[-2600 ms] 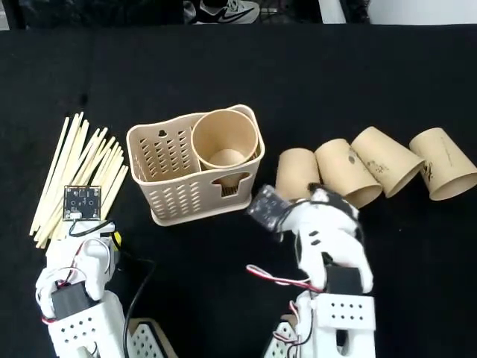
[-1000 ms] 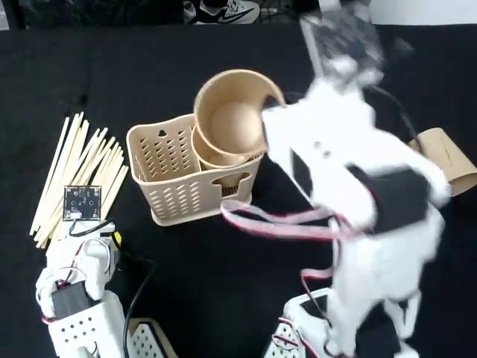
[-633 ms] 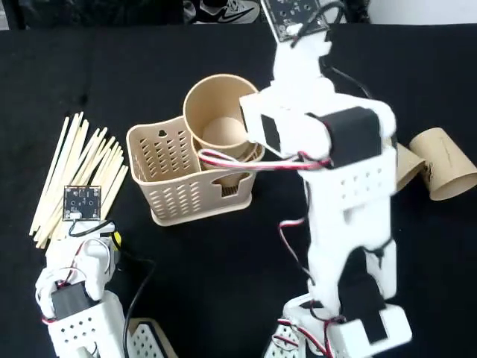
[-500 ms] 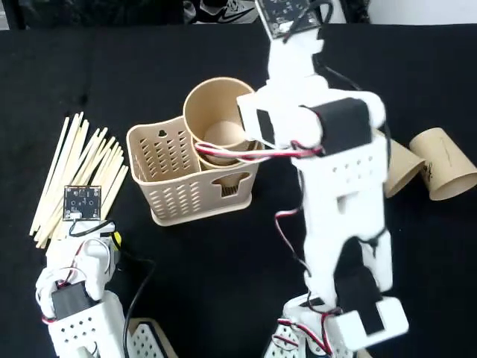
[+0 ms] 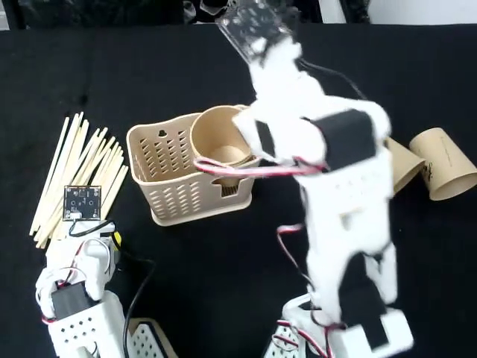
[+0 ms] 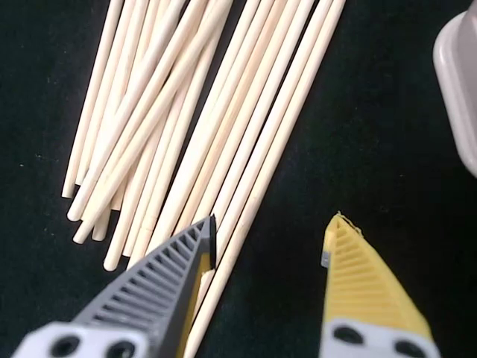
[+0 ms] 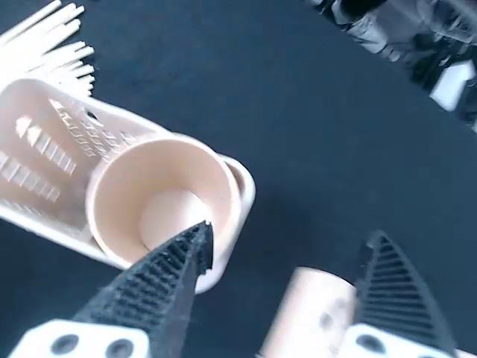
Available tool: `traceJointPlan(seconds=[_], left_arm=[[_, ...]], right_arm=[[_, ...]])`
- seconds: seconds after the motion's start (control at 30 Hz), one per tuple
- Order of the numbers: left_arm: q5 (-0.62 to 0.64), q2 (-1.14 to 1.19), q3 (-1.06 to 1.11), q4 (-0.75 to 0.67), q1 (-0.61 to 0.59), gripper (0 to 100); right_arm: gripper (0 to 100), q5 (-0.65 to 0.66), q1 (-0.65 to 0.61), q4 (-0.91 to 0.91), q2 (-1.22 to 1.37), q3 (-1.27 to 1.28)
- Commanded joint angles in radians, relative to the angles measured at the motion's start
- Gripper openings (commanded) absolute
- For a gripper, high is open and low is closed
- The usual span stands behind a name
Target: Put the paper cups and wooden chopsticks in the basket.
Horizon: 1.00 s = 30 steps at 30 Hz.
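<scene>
Right gripper (image 7: 291,235) hung just above the basket (image 5: 175,194), over its end nearest the loose cups, jaws released and spread wide, holding nothing. Paper cup (image 5: 220,138) stood mouth up inside that same end of the basket, seemingly nested in a second cup. Three more cups lay on their sides on the black surface (image 5: 223,261) beyond that end of the basket, one (image 5: 447,164) in plain sight, the others (image 5: 399,164) partly or wholly behind the right arm (image 5: 343,186). Wooden chopsticks (image 5: 74,171) lay in a loose fan on the surface off the basket's opposite end, near it but not touching. Left gripper (image 6: 272,224) sat low over the chopstick ends, jaws released, nothing gripped, grey jaw over the sticks, yellow jaw over bare surface on the basket side
</scene>
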Motion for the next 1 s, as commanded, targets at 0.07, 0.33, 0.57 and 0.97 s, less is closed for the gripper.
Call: traceJointPlan(seconds=[0.07, 0.33, 0.57, 0.97], left_arm=[[-0.008, -0.006, 0.005, 0.002, -0.01, 25], [-0.008, -0.006, 0.005, 0.002, -0.01, 25], [-0.008, -0.006, 0.005, 0.002, -0.01, 25], [-0.008, -0.006, 0.005, 0.002, -0.01, 25]], right_arm=[[22.7, 0.322, 0.187, 0.029, -0.216, 0.232], [22.0, 0.873, 0.568, -0.141, -0.456, 0.855], [33.8, 1.103, 0.736, -0.572, -0.621, 1.345], [34.3, 0.959, 0.606, -1.126, -0.656, 1.748]])
